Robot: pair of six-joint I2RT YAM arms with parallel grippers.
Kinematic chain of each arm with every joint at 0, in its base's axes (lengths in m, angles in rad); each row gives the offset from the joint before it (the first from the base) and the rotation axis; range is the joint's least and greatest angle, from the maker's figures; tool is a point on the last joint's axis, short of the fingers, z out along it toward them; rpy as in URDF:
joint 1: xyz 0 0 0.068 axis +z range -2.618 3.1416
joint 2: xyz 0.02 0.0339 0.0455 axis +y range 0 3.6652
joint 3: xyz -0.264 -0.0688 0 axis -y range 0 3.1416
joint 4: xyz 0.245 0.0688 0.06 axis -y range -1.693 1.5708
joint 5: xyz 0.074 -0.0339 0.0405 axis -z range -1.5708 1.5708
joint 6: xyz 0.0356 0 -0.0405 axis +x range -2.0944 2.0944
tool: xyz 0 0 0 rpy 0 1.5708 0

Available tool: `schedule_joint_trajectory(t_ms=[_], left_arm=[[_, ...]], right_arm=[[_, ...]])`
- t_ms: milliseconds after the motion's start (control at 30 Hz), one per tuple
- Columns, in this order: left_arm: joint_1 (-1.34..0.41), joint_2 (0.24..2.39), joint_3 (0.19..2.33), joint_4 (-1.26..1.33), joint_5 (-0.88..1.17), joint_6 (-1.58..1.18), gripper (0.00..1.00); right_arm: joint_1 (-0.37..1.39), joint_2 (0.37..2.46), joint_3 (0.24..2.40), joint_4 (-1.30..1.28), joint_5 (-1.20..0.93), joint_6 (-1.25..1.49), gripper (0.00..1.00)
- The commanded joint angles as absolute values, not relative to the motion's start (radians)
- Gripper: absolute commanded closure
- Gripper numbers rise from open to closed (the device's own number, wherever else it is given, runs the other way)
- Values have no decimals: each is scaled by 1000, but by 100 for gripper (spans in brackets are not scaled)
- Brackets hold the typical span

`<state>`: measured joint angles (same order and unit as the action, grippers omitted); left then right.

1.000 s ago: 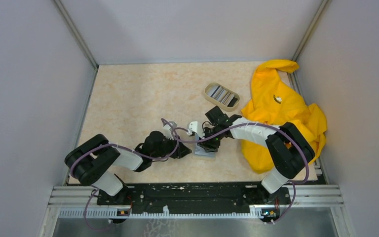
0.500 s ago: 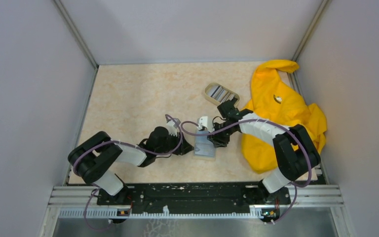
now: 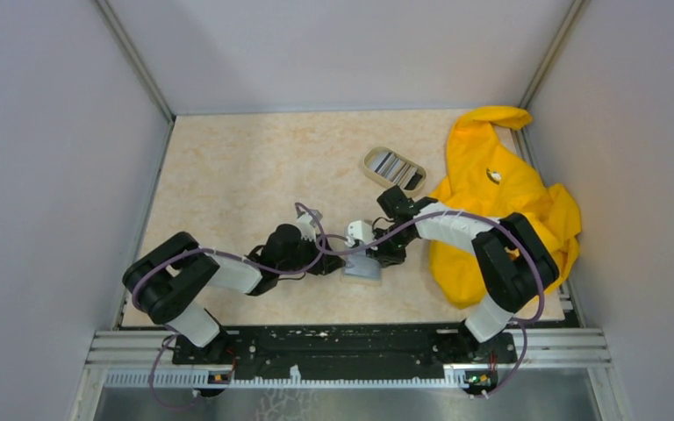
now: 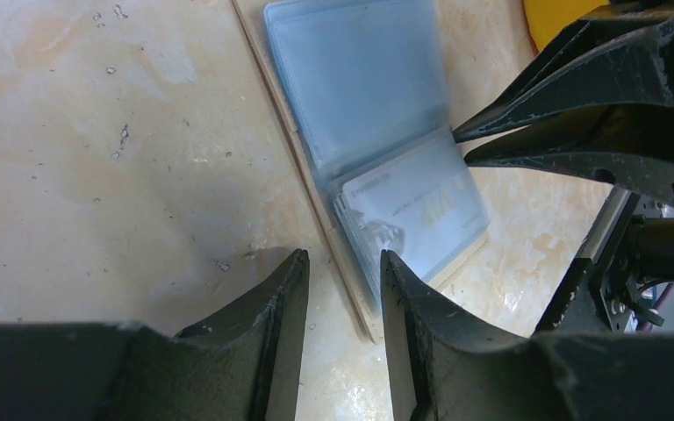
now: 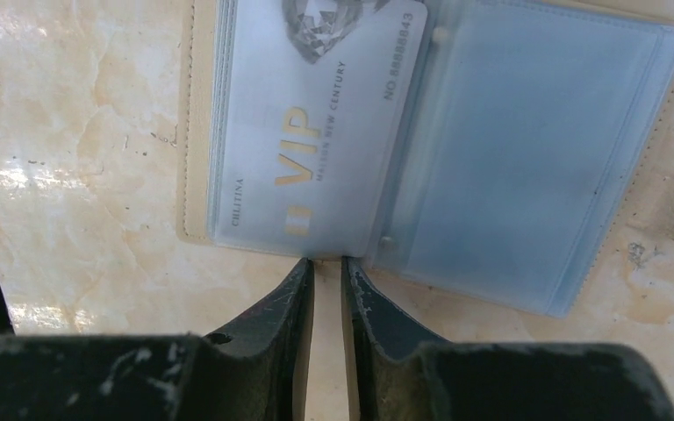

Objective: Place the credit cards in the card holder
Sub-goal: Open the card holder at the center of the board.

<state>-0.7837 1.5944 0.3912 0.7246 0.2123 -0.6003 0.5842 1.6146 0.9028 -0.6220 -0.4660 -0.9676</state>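
Having stood wider a moment ago, the right hand (image 5: 327, 263) is closing empty at the edge of the open holder (image 5: 527, 158) on the bench (image 5: 70, 175), suggesting the VIP card (image 5: 316, 132) lying in its sleeve is stowed, while the left hand (image 4: 344, 259) is hovering half open beside it
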Motion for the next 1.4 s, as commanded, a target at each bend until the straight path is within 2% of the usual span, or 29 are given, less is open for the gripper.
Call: schedule_joint_trajectory(t_ms=[0, 367, 633, 800, 1200, 1367], left_arm=[[-788, 1616, 368, 748, 234, -620, 58], [-788, 1602, 347, 747, 235, -627, 59], [-789, 1604, 335, 766, 265, -650, 66], [-807, 1629, 324, 819, 296, -683, 69], [-957, 1811, 416, 952, 272, -762, 68], [-984, 1897, 550, 970, 285, -742, 66]], right_arm=[[627, 1640, 903, -585, -465, -949, 82], [634, 1613, 951, -613, -597, -888, 80], [489, 1539, 973, -613, -626, -839, 77], [438, 1523, 957, -568, -560, -791, 75], [431, 1560, 941, -371, -264, -523, 73], [348, 1492, 960, -372, -342, -479, 71]])
